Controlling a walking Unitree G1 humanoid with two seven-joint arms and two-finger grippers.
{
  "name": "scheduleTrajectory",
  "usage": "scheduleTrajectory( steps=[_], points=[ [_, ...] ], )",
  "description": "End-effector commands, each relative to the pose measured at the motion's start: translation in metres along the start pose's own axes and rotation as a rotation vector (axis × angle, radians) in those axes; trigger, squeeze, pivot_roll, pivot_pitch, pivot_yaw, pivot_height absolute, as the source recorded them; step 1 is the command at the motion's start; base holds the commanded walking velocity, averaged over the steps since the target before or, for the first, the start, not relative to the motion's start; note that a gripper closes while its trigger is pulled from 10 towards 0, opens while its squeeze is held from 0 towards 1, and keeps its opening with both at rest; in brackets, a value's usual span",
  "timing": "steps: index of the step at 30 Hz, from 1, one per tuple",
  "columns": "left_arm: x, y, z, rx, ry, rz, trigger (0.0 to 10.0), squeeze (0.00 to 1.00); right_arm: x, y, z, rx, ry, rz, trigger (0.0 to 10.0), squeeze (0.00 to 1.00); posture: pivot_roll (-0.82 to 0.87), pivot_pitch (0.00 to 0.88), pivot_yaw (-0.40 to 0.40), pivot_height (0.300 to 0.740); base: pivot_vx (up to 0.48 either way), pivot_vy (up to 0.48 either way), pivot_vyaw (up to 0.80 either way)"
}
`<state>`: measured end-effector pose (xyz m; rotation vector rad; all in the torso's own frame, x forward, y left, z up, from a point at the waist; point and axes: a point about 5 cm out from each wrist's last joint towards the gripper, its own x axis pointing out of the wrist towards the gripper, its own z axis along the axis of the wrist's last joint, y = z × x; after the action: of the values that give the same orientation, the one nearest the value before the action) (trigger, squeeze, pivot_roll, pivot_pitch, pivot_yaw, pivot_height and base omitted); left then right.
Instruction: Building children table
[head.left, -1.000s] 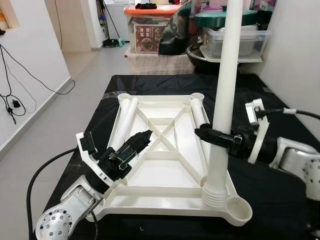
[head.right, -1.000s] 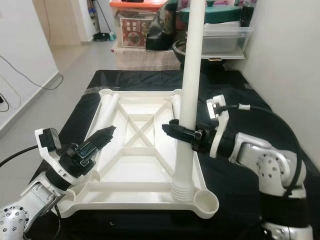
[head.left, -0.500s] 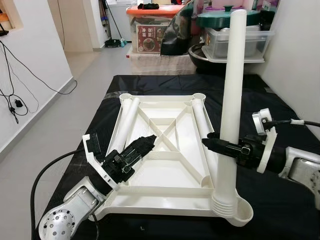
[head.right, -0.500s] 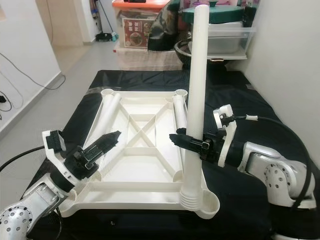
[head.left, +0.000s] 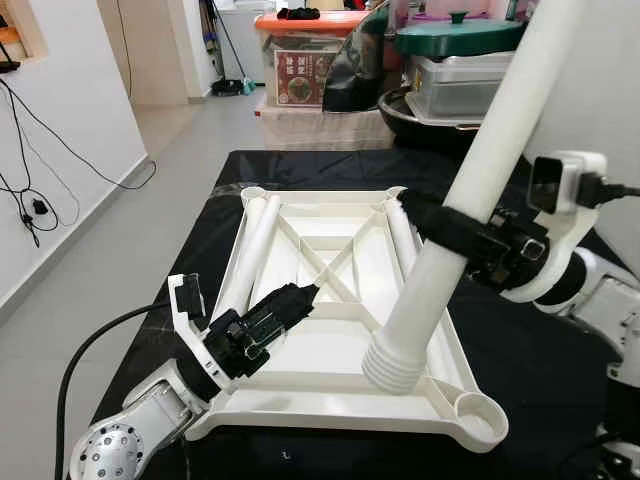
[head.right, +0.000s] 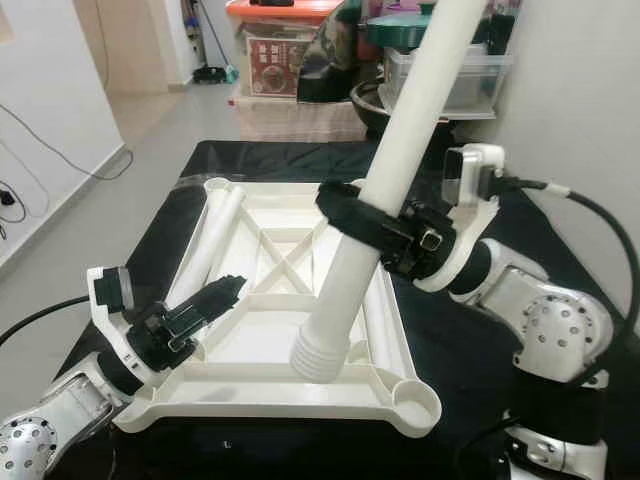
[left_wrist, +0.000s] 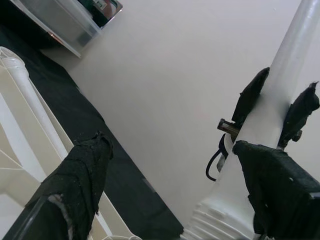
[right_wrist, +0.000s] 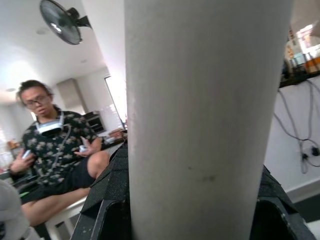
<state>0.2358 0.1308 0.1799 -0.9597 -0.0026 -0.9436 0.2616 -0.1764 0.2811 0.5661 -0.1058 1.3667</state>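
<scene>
Leg (head.left: 470, 215) tilts in the right pincer (head.left: 455, 228), pinched tight for lining up with the corner socket (head.left: 478, 410), while the left pincer (head.left: 262, 322), fingers spread, steadies the tabletop (head.left: 330, 300).

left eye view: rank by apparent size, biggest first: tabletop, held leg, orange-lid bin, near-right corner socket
1. Upturned white tabletop, widest by far.
2. White leg clamped in the right gripper; it looks inflated because it leans toward the camera.
3. Orange-lid bin, far back, so its true size is uncertain.
4. Near-right corner socket.

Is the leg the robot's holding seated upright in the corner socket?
No, the leg is tilted, its ribbed end clear of the corner socket.
</scene>
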Motion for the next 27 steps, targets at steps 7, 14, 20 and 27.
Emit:
scheduleTrajectory(
  steps=[7,14,20,27],
  points=[
    [-0.003,0.0,-0.003,0.004,0.019,0.009,10.0,0.0,0.004,0.012,-0.004,0.029,0.008,0.086,0.0,0.0,-0.11,0.0,-0.009,0.74,0.0,0.0,0.0],
    [-0.002,-0.01,-0.009,0.003,0.11,-0.074,10.0,0.0,0.004,0.012,-0.008,0.04,0.022,0.083,0.0,0.0,-0.11,0.0,-0.005,0.74,0.0,0.0,0.0],
    [-0.002,-0.017,-0.015,0.035,0.209,-0.136,10.0,0.0,0.007,0.01,-0.012,0.045,0.033,0.077,0.0,0.0,-0.11,0.0,-0.009,0.74,0.0,0.0,0.0],
    [-0.001,-0.021,-0.02,0.06,0.274,-0.178,10.0,0.0,0.015,0.005,-0.023,0.039,0.086,0.047,0.0,0.0,-0.11,0.0,-0.01,0.74,0.0,0.0,0.0]
  ],
)
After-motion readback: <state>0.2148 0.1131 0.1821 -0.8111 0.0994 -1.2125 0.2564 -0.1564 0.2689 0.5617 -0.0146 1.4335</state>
